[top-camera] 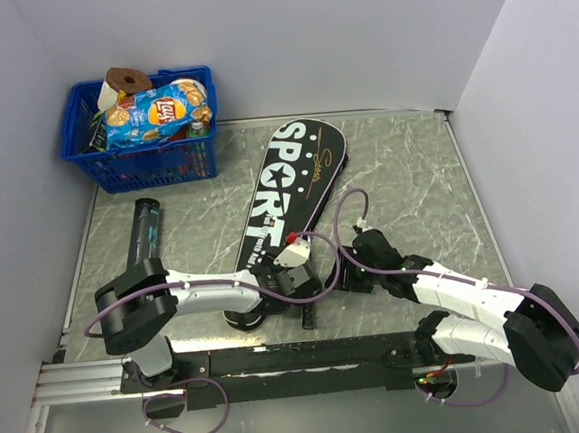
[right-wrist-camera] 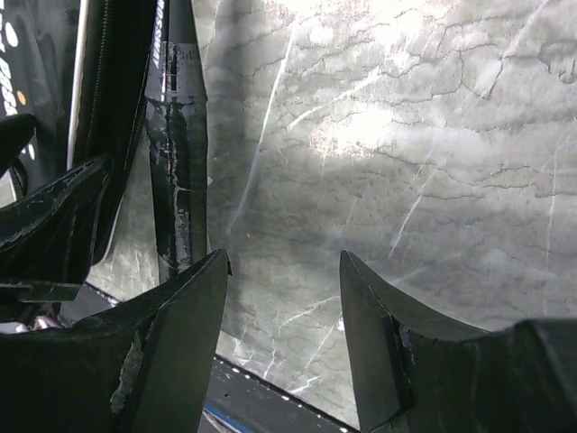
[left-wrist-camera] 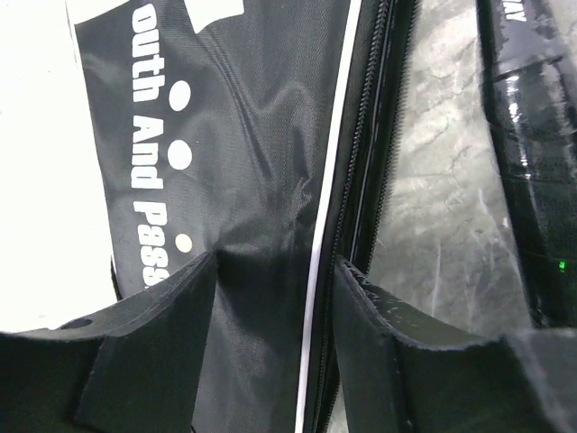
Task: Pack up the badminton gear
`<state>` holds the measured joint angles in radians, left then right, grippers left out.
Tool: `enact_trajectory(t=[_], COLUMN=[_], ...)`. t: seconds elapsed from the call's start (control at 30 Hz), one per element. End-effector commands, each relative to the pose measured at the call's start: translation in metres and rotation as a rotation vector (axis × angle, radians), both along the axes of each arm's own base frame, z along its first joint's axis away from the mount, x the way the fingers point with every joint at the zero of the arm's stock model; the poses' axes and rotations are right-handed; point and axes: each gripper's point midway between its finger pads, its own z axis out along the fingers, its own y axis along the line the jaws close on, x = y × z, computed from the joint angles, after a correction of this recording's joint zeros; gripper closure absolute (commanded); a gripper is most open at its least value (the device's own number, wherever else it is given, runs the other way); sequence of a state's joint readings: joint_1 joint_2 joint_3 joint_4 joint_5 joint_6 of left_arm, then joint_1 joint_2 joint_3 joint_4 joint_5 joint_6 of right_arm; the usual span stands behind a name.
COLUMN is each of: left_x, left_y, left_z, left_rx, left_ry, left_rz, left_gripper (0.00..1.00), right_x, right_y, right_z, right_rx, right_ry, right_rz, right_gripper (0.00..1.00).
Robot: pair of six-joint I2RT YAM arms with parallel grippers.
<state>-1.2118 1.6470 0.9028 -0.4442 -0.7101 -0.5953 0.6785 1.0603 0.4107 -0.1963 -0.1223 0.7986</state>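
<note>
While the big black racket-shaped fabric cover (top-camera: 292,181) lies flat on the grey table (top-camera: 406,167), a black taped racket handle (right-wrist-camera: 176,180) sits just beside its zip (left-wrist-camera: 356,180). Left gripper (left-wrist-camera: 275,271) & right gripper (right-wrist-camera: 284,271) both hang half open, holding nothing. Looks like the closing-up step; next prob. tuck handle in & pull zip

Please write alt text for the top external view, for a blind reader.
The left hand and right hand are at the narrow near end of a black SPORT cover on a grey table. A tube and blue basket lie left.
</note>
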Motion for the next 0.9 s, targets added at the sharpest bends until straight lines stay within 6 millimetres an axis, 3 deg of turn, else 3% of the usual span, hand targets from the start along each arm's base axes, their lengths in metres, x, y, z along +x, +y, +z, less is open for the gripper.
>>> enact_trajectory(t=[0.0, 0.07, 0.1, 0.13, 0.2, 0.33, 0.53, 0.73, 0.87], left_x=[0.003, 0.003, 0.003, 0.003, 0.004, 0.001, -0.012, -0.022, -0.025], left_y=[-0.008, -0.009, -0.009, -0.008, -0.008, -0.017, -0.046, -0.061, -0.067], left_z=[0.003, 0.002, 0.001, 0.001, 0.004, 0.014, 0.029, 0.046, 0.057], left_rx=[0.007, 0.01, 0.012, 0.018, 0.014, -0.04, -0.22, -0.349, -0.415], left_ry=[-0.027, -0.025, -0.025, -0.025, -0.031, -0.019, 0.059, 0.096, 0.101], left_rz=[0.012, 0.008, 0.006, 0.005, 0.004, -0.013, -0.073, -0.107, -0.122], left_gripper=[0.49, 0.62, 0.79, 0.87, 0.99, 0.99, 0.99, 0.99, 0.99], right_x=[0.002, 0.002, 0.001, 0.001, 0.0, 0.0, -0.003, -0.012, -0.017], right_y=[0.006, 0.005, 0.004, 0.004, 0.005, 0.008, 0.017, 0.025, 0.026], right_z=[0.01, 0.01, 0.01, 0.009, 0.011, 0.015, 0.017, 0.009, 0.002], right_rx=[0.047, 0.044, 0.046, 0.045, 0.053, 0.07, 0.124, 0.165, 0.188], right_ry=[-0.041, -0.042, -0.042, -0.042, -0.046, -0.047, -0.038, -0.003, 0.007], right_rz=[-0.005, -0.008, -0.01, -0.009, -0.006, 0.001, 0.016, 0.03, 0.025], right_gripper=[0.4, 0.4, 0.4, 0.4, 0.4, 0.44, 0.46, 0.47, 0.6])
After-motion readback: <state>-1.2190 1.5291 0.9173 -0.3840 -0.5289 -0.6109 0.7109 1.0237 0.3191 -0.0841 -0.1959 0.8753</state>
